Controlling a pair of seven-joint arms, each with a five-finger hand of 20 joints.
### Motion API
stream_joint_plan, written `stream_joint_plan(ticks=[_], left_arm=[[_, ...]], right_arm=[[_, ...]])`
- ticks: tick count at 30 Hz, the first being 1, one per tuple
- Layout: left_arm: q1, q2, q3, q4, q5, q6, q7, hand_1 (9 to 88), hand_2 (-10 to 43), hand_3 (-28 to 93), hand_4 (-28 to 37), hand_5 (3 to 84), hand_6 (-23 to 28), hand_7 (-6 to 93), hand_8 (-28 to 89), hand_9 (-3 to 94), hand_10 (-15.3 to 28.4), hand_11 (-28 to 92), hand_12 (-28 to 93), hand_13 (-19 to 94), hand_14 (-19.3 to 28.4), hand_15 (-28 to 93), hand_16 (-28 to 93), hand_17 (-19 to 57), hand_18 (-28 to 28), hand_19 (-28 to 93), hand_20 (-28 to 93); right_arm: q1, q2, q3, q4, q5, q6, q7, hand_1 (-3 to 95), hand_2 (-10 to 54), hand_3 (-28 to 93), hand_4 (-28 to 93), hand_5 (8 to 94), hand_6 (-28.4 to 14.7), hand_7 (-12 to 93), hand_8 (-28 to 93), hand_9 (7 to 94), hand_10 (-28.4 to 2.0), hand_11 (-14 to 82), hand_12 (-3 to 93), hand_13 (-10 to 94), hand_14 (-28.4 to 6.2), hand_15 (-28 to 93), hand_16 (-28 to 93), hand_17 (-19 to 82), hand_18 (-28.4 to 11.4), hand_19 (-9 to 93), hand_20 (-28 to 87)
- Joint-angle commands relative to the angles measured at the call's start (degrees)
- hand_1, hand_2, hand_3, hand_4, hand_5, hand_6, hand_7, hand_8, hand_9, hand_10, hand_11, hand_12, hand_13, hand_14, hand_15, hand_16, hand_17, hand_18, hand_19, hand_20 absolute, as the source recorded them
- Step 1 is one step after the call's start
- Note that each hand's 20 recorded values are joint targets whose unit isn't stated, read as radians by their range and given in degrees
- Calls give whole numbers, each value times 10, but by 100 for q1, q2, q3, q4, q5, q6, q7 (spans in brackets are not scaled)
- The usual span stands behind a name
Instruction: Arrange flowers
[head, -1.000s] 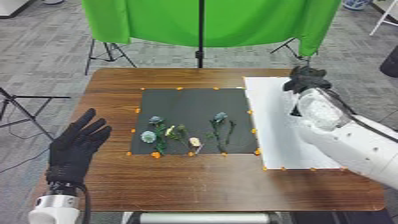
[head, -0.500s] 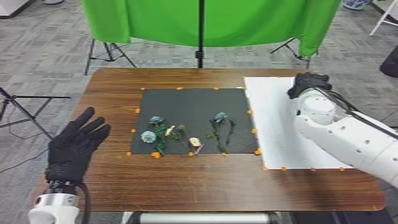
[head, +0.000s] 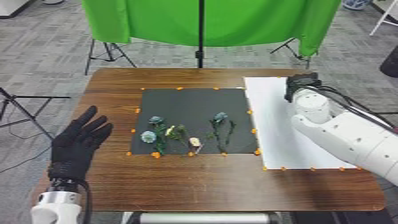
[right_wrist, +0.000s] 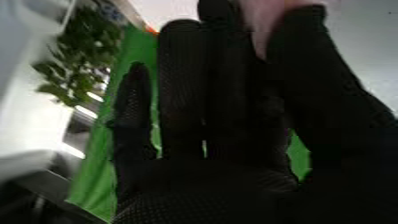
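Across the dark mat (head: 191, 102), loose flowers lie flat in two groups at its near part. Left group: a blue bloom (head: 156, 120), a pale round bloom (head: 148, 136) just nearer, a small yellow bloom (head: 169, 131), and a cream bloom (head: 195, 142) near the mat's near edge. Right group: another blue-topped stem (head: 220, 117) with a thin leafy stem (head: 231, 131) beside it.

Right hand (head: 303, 82) at the far right, over the far end of the white sheet (head: 271, 125). Its thumb and fingers close in on a pink thing (right_wrist: 266, 15) from either side; looks pinched, too blurred to name, possibly a bloom. Left hand (head: 73, 145) off to the left, fingers straight and apart, nothing in them.

Progress, my reading: late. Flowers on the dark mat are already placed; if the pink thing is a bloom, setting it down comes next.

Surface: brown wooden table (head: 178, 185), orange marks (head: 155, 155) along the mat edges. Room: green cloth (head: 249, 25) on a stand beyond the far edge, grey patterned floor (head: 53, 75), tripod legs (head: 25, 112) to the left, leafy plant (right_wrist: 89, 45) in the wrist view.
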Motion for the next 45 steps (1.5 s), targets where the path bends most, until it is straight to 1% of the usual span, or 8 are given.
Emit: stream_joint_plan(ticks=[1, 8, 12, 16, 25, 35, 40, 45], left_arm=[[137, -77, -33, -7, -34, 55, 7, 239, 78, 779, -259, 404, 99, 100, -89, 363, 211, 232, 104, 251, 284, 514, -90, -87, 284, 581, 93], [179, -9, -9, -13, -113, 105, 125, 239, 78, 780, -260, 405, 100, 100, -90, 363, 210, 232, 104, 251, 284, 514, -90, -88, 284, 581, 92], [148, -157, -40, -6, -9, 30, -57, 239, 79, 779, -260, 405, 99, 100, -90, 364, 210, 233, 104, 252, 284, 514, -90, -88, 284, 582, 91], [151, -150, -28, -7, -4, 27, -20, 240, 79, 779, -260, 405, 100, 100, -89, 364, 210, 233, 104, 252, 284, 514, -90, -88, 284, 582, 91], [32, -201, 26, 14, 94, -63, -119, 240, 80, 778, -258, 405, 100, 100, -90, 364, 210, 233, 103, 251, 284, 515, -90, -88, 284, 583, 90], [83, -194, 56, 36, 69, -37, -63, 239, 80, 779, -256, 406, 100, 100, -89, 365, 210, 234, 104, 252, 284, 516, -90, -88, 284, 584, 89], [49, -308, 27, 45, 149, -82, -214, 239, 80, 779, -256, 406, 100, 100, -89, 365, 210, 234, 103, 252, 284, 516, -91, -88, 284, 583, 88], [29, -288, 59, 54, 148, -70, -183, 240, 80, 778, -256, 406, 100, 99, -89, 364, 210, 234, 103, 252, 284, 516, -91, -88, 284, 584, 88]], right_arm=[[-494, 167, 149, -351, 145, 548, 163, 558, -95, 662, -283, 840, 48, 181, -5, 916, -39, 124, 344, 706, -7, 656, 251, 218, -169, 810, 424], [-713, 637, 201, -1578, 83, 2134, 227, 548, -95, 690, -283, 851, 42, 182, -1, 925, -44, 167, 342, 722, -21, 673, 251, 230, -177, 823, 427], [-1408, 771, 807, -2563, -19, 2020, 46, 531, -95, 720, -283, 852, 36, 183, 2, 921, -49, 176, 343, 716, -23, 680, 258, 226, -181, 826, 429], [-1876, 641, 957, -3070, -191, 2065, -6, 521, -95, 737, -283, 851, 33, 183, 5, 917, -56, 181, 345, 705, -28, 687, 262, 218, -184, 824, 432], [-2298, 238, 887, -3304, -543, 1576, 31, 519, -95, 736, -283, 843, 29, 181, 5, 905, -61, 196, 339, 689, -40, 693, 256, 211, -187, 821, 434], [-2818, 278, 1375, -3692, -440, 812, 146, 509, -95, 732, -283, 825, 18, 174, 2, 886, -69, 194, 337, 669, -55, 698, 251, 192, -196, 815, 438], [-3223, 192, 1849, -3893, -305, 291, -101, 436, -95, 755, -283, 745, 14, 158, -40, 806, -86, 274, 268, 623, -80, 746, 177, 161, -204, 788, 469], [-3478, 208, 2193, -4132, -80, 86, -205, 347, -95, 776, -283, 684, 8, 145, -127, 742, -112, 367, 193, 586, -107, 788, 188, 140, -221, 785, 501]])
